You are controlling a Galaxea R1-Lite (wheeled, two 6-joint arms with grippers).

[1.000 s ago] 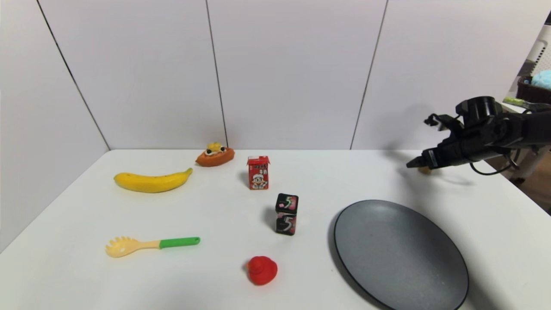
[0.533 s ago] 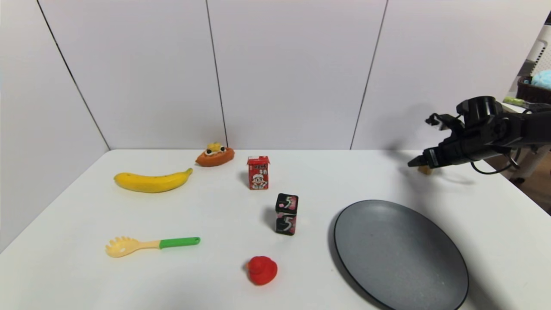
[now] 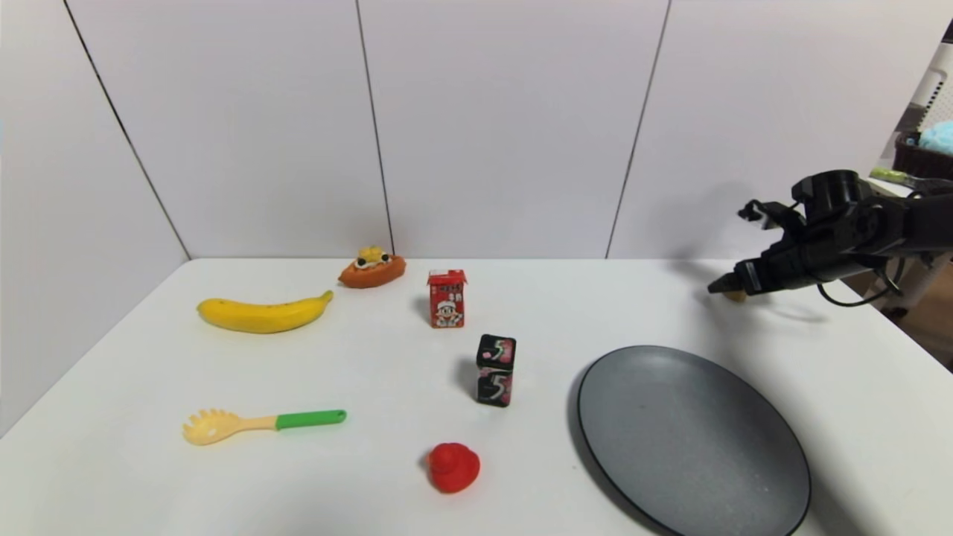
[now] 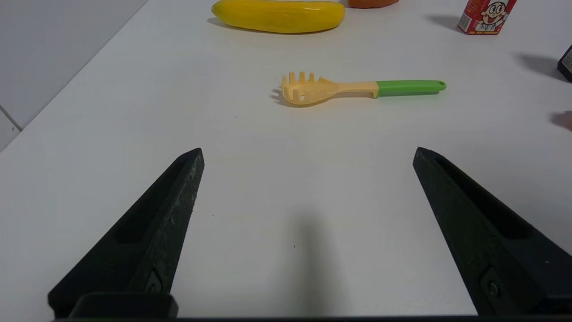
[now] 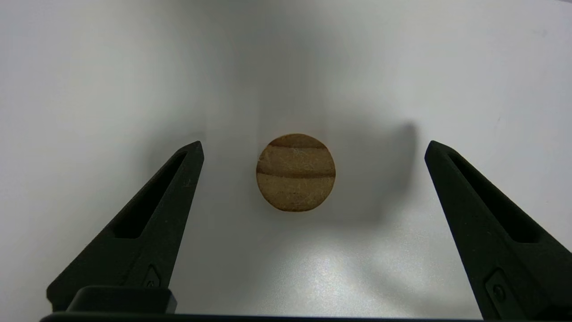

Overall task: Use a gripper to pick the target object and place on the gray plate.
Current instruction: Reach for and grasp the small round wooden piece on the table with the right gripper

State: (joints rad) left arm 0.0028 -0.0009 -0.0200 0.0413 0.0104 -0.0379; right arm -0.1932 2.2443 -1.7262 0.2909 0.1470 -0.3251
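My right gripper (image 5: pixel 313 147) hangs wide open and empty, its two pointed black fingers (image 5: pixel 147 214) spread far apart at the lower left and lower right of the right wrist frame. Centred between them, touching neither, the small tan wooden cylinder with a dark groove across its round face (image 5: pixel 296 172) lies on the white table (image 5: pixel 89 67). In the head view my right gripper (image 3: pixel 721 284) is at the right edge, upper middle, tips pointing left, with the wooden cylinder (image 3: pixel 735 296) peeking out just under them. The large round dark gray speckled plate with a thin black rim (image 3: pixel 692 439) fills the lower right of that frame, near me but apart from the cylinder. To do this step well, I judge I should lower until the tips sit beside the cylinder's curved sides, keep it centred, then close gently and evenly; a small round piece could roll or squirt out if one finger lands first. My left gripper (image 4: pixel 308 152) is parked low over the table, also wide open and empty, with a tan pasta spoon with a green handle (image 4: pixel 357 88) in the upper middle of its frame.
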